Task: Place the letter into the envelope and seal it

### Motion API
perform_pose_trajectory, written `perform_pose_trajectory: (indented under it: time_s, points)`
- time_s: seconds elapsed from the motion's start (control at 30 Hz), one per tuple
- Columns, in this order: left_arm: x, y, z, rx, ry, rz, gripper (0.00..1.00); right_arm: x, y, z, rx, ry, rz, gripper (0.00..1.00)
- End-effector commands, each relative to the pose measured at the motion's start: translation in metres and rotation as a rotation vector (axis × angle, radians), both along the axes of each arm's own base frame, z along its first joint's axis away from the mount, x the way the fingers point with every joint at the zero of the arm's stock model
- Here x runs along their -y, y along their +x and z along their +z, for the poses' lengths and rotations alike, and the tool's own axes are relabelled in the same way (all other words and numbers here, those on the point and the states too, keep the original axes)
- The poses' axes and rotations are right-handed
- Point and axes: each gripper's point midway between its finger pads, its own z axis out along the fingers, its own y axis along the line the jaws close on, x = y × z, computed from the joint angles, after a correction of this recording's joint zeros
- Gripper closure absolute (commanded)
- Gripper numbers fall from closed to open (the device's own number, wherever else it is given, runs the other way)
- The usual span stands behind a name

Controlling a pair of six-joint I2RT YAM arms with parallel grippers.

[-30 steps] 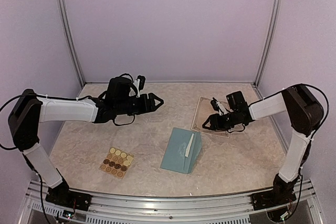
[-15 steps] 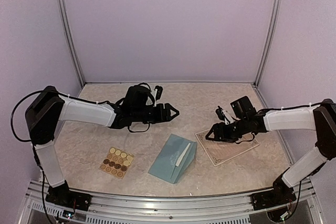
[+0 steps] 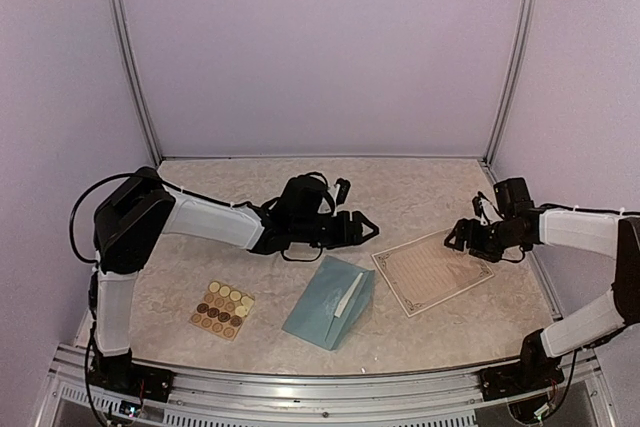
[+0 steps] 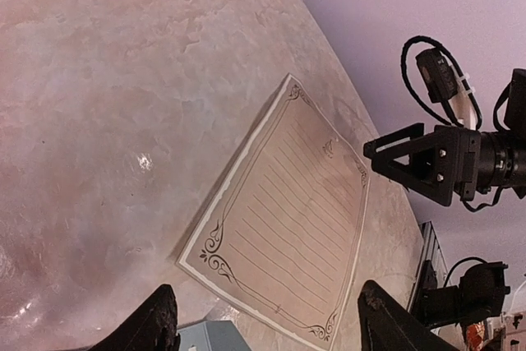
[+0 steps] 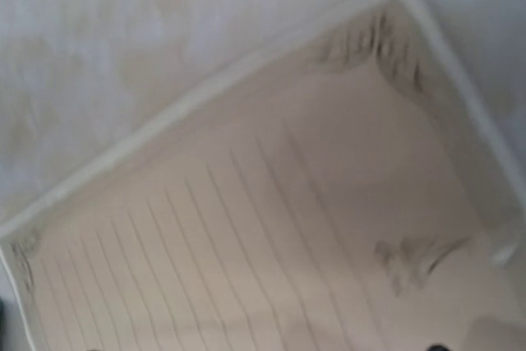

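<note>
The teal envelope (image 3: pixel 330 302) lies near the table's front centre, its flap folded up; one corner shows in the left wrist view (image 4: pixel 209 337). The cream lined letter (image 3: pixel 432 272) lies flat just right of it and is in the middle of the left wrist view (image 4: pixel 288 219) and fills the blurred right wrist view (image 5: pixel 246 228). My left gripper (image 3: pixel 366 227) is open and empty, hovering beyond the envelope and facing the letter (image 4: pixel 267 288). My right gripper (image 3: pixel 452 238) sits low at the letter's far right edge. It is open and shows in the left wrist view (image 4: pixel 366 150).
A tan sheet of round stickers (image 3: pixel 222 309) lies at the front left. Purple walls with metal posts close the back and sides. The rail at the near edge holds both arm bases.
My left arm has reached further right, toward the letter. My right gripper slid the letter toward the front right, then drew back to the right. The envelope shifted a little toward the front left.
</note>
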Motion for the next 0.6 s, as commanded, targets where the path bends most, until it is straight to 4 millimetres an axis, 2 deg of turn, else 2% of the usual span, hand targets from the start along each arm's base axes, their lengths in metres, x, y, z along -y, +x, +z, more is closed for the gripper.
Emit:
perform_pose_trajectory:
  time_s: [0.0,0.37,0.47,0.57]
  points:
    - [0.015,-0.002,-0.011,-0.04,-0.021,-0.024,0.3,-0.01,-0.019,-0.013,-0.031,0.081,0.028,0.19]
    - [0.024,-0.008,-0.048,-0.124,-0.01,-0.042,0.32,-0.025,-0.04,-0.051,-0.123,0.158,0.048,0.2]
    - [0.026,-0.008,-0.055,-0.143,-0.005,-0.041,0.32,-0.029,-0.041,-0.057,-0.14,0.158,0.052,0.2]
    - [0.021,-0.004,-0.07,-0.17,0.041,-0.002,0.33,-0.031,-0.042,-0.059,-0.145,0.154,0.054,0.2]
